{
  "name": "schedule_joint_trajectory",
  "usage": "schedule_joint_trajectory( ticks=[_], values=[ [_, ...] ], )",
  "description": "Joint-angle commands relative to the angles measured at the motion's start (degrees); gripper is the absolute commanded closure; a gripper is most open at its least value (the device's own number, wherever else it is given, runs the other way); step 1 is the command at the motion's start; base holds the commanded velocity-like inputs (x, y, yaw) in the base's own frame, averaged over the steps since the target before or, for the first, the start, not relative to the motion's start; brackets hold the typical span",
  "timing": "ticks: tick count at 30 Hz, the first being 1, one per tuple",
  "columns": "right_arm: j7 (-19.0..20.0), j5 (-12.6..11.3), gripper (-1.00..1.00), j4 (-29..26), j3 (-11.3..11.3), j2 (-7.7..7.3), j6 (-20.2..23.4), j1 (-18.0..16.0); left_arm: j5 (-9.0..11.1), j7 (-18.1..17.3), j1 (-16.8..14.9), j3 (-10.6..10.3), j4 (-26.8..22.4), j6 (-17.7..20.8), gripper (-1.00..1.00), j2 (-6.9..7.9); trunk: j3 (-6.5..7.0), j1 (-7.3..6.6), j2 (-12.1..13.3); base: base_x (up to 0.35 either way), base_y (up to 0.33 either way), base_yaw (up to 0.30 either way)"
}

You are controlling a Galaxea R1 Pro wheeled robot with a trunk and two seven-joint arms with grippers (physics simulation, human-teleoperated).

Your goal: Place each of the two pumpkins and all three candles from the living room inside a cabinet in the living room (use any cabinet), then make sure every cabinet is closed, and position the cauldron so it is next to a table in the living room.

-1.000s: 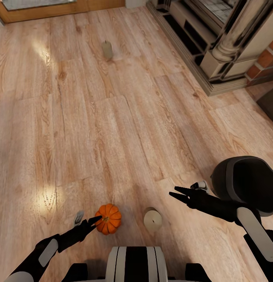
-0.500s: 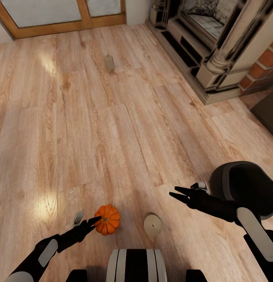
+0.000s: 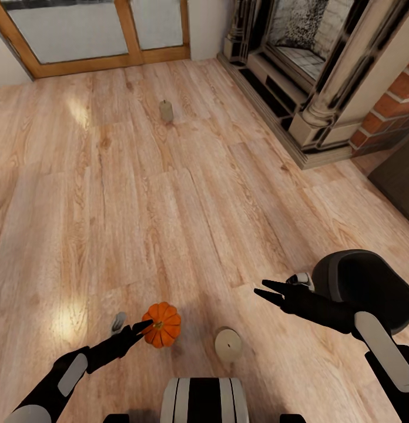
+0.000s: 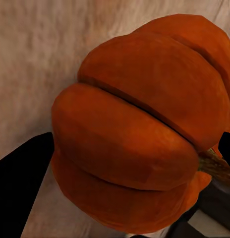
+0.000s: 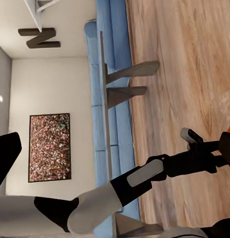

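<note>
A small orange pumpkin [image 3: 164, 324] sits between the fingers of my left gripper [image 3: 143, 329], low at the front left over the wood floor; it crowds the left wrist view [image 4: 140, 134]. One greyish-tan candle [image 3: 228, 344] stands on the floor just right of it. A second candle [image 3: 166, 110] stands far ahead near the glass doors. The black cauldron [image 3: 364, 286] rests on the floor at the right, behind my right arm. My right gripper [image 3: 268, 292] hangs open and holds nothing, left of the cauldron. The other pumpkin and the third candle are out of view.
A stone fireplace [image 3: 310, 76] with brick fills the far right. The corner of a dark brown unit [image 3: 401, 182] shows at the right edge. Wood-framed glass doors [image 3: 93, 35] close off the back. A blue sofa [image 5: 107, 99] and a slim-legged table show in the right wrist view.
The head camera has tilted up, so the floor things slid down the picture. The pumpkin in my left gripper rose a little relative to the near candle.
</note>
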Motion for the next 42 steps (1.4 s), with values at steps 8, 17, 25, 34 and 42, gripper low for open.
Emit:
schedule_joint_trajectory(
  ticks=[8, 17, 25, 34, 42],
  values=[
    [0.30, -0.15, -1.00, 0.15, -0.06, -0.03, 0.10, -0.03, 0.09, -2.97, -0.02, 0.05, -0.15, 1.69, 1.00, 0.05, 1.75, -0.21, 0.10, 0.000, 0.000, 0.000],
    [0.30, -0.06, -1.00, 2.00, -0.05, 0.05, 0.10, -0.03, 0.09, -3.14, -0.02, 0.25, -2.06, 2.88, 1.00, 0.05, 3.74, -0.44, 0.22, -0.235, 0.000, 0.000],
    [0.30, -0.03, -1.00, 2.18, -0.07, 0.06, 0.10, -0.03, 0.96, -3.16, -0.02, 0.14, -2.15, 3.34, 1.00, 0.05, 5.52, -0.65, 0.32, -0.339, 0.000, 0.000],
    [-0.13, 0.02, -1.00, 2.18, -0.07, 0.06, 0.10, -0.03, 0.97, -3.14, -0.01, 0.14, -2.18, 3.94, 1.00, 0.05, 7.53, -0.88, 0.45, -0.340, 0.000, 0.001],
    [-0.30, -0.06, -1.00, 2.26, -0.07, 0.06, 0.10, -0.03, 0.97, -3.03, -0.01, 0.18, -2.14, 3.95, 1.00, 0.13, 8.24, -0.91, 0.46, -0.340, -0.001, 0.134]
  ],
)
